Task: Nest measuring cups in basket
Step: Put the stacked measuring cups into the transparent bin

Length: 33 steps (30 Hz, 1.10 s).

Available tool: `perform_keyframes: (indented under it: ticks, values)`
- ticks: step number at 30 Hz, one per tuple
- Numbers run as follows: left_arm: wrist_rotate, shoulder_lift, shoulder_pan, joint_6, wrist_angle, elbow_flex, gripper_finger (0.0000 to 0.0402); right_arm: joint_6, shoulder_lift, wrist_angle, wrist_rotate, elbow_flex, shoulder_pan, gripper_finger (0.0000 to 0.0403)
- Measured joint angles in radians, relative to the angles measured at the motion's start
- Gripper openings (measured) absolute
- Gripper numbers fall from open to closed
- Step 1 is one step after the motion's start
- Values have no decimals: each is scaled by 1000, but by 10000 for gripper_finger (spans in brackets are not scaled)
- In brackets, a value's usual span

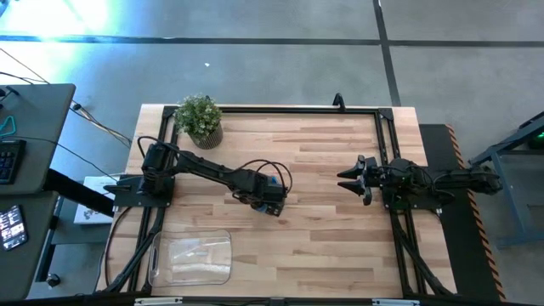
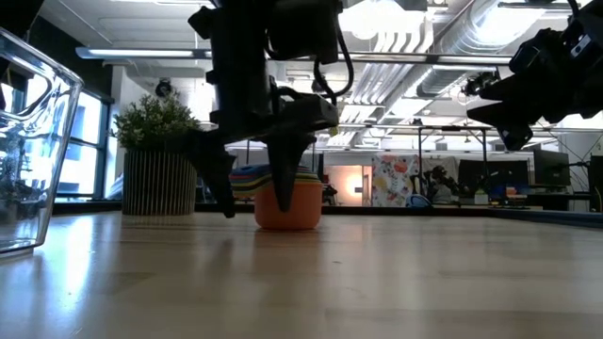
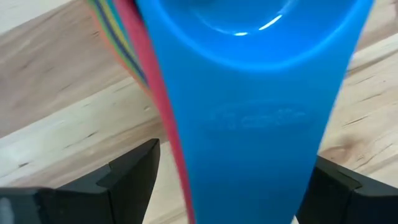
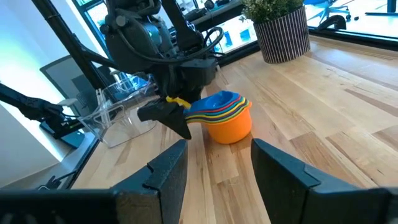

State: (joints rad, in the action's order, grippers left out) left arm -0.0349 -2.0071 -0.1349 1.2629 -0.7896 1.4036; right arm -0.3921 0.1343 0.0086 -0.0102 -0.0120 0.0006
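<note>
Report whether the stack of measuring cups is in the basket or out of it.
Out. The nested measuring cups sit on the wooden table, with the clear basket apart from them, near the table's edge. The left gripper straddles their handles.

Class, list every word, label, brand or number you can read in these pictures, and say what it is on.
Nothing can be read.
Raised lettering on the blue cup handle: too blurred to read.
Screen beside the table: too small to read.

embossed mark on blue cup (image 3: 261,118), illegible
</note>
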Motion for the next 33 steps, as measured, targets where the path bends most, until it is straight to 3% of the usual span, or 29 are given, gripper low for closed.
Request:
perform_keyframes:
  ticks: [7,24,33]
  values:
    - [-1,0,4,0,1,0,268,0,9,0,0,0,0,169]
    - [-2,2,13,-18,3,0,134,0,10,0,0,0,0,169]
    - [5,2,13,-19,1,0,144,0,10,0,0,0,0,169]
